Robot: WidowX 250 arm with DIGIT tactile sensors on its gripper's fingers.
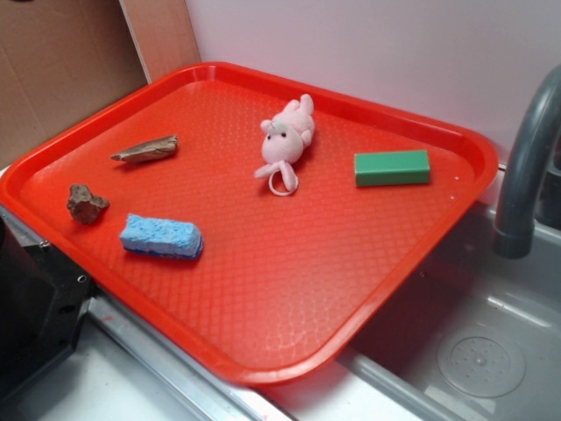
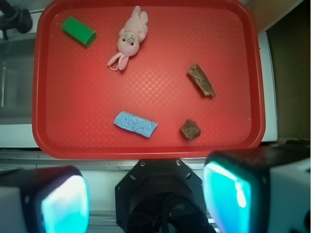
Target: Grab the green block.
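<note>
- Wrist view shows my fingers (image 2: 65,206) spread wide, with nothing between the pads; my gripper (image 2: 146,201) hangs high above the near edge of the red tray (image 2: 48,145).
- Closest to me lie the blue sponge (image 2: 135,124) and a small brown rock (image 2: 190,129), with a longer piece of bark (image 2: 201,80) beyond them.
- Further out sits the pink plush bunny (image 2: 129,40).
- Farthest away, the green block (image 2: 78,31) lies flat in the tray's far corner, beside the bunny but apart from it, near the grey faucet (image 1: 526,175).
- Nothing is done yet, I judge: the approach, descent and closing on the block all remain.
</note>
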